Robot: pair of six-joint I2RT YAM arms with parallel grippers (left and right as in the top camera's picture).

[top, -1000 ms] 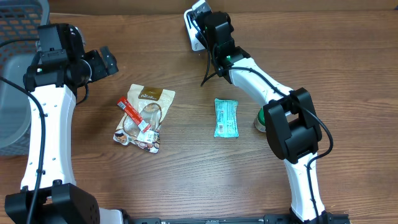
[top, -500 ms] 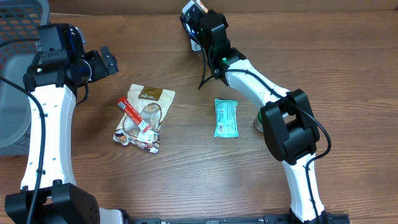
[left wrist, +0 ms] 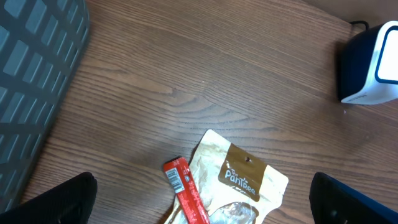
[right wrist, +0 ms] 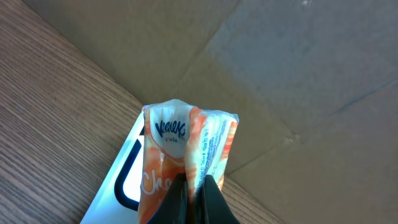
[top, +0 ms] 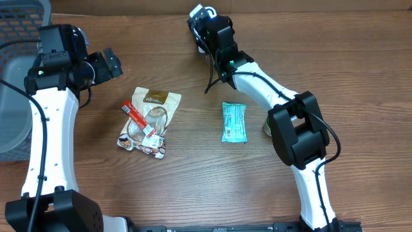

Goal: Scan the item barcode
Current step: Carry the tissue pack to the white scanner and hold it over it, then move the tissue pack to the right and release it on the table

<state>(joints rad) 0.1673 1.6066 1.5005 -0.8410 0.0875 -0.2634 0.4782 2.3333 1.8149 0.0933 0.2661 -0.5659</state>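
Pinched tight in the right gripper (right wrist: pixel 194 199) — an orange-and-white snack packet (right wrist: pixel 186 146), just over the white scanner (left wrist: pixel 373 62) at the table's far edge. Spread wide near the grey basket (top: pixel 19 38), the left gripper (top: pixel 108 64). Between: Pantree pouch (top: pixel 154 109) under a red stick (top: pixel 138 117), teal bar (top: pixel 234 122), perhaps a green lid (top: pixel 268 125). Basket contents not discernible.

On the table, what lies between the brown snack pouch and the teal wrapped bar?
Nothing. In the overhead view, the stretch between the brown snack pouch and the teal wrapped bar is bare wooden table.

Wood-grain table (top: pixel 193 167), glossy plastic wrapper (right wrist: pixel 186 149), matt brown cardboard (right wrist: pixel 298 62)
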